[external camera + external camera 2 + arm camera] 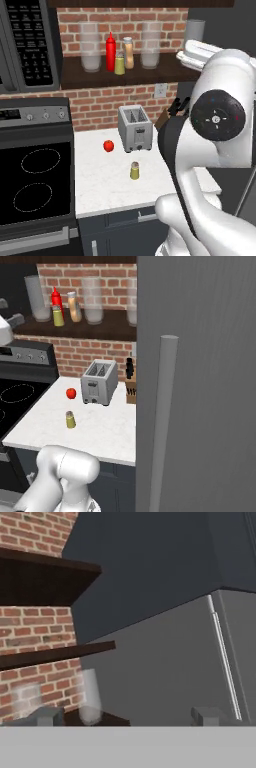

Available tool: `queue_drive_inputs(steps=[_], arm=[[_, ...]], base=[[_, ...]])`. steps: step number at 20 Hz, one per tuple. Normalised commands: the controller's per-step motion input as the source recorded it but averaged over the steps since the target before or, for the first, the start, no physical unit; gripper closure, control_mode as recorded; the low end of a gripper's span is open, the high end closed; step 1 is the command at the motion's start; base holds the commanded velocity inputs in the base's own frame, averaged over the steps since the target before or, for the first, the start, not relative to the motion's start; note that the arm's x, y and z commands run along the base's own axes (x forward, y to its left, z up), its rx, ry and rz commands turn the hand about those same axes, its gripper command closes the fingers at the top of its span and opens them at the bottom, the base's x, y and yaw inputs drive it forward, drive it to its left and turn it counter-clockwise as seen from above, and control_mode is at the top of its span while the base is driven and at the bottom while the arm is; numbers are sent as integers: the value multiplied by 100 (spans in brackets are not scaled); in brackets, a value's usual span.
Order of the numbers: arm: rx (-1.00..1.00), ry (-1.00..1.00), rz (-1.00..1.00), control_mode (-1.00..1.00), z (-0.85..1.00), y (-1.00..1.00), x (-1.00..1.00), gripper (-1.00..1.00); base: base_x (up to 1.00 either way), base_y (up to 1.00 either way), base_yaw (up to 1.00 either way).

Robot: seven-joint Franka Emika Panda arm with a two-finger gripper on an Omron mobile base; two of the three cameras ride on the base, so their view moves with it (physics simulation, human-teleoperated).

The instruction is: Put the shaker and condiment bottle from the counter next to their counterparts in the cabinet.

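From the left base view the small yellow-olive shaker [134, 171] stood alone mid-counter [100, 192] before a silver toaster [134, 129] and red tomato [108, 146]; the right base view showed the tan condiment bottle [75, 307] on the dark wooden cabinet shelf [110, 326]; the hand view showed the gripper [127, 716], fingers wide apart, empty.

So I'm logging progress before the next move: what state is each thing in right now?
shaker: upright on the counter, not yet moved
condiment bottle: upright on the cabinet shelf, beside the red squeeze bottle
shelf shaker: upright
gripper: open, empty
toaster: slots empty
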Motion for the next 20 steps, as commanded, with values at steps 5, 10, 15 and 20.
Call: queue_drive_inputs(steps=[5, 10, 15, 20], arm=[[0, 5, 17, -100, -8, -9, -70, -100], [0, 1, 18, -100, -17, 0, -68, -100], [0, 2, 15, -100, -31, 0, -68, -100], [0, 4, 14, -100, -40, 0, -56, -100]], base=[[0, 0, 0], [0, 0, 0], [0, 0, 0], [0, 0, 0]])
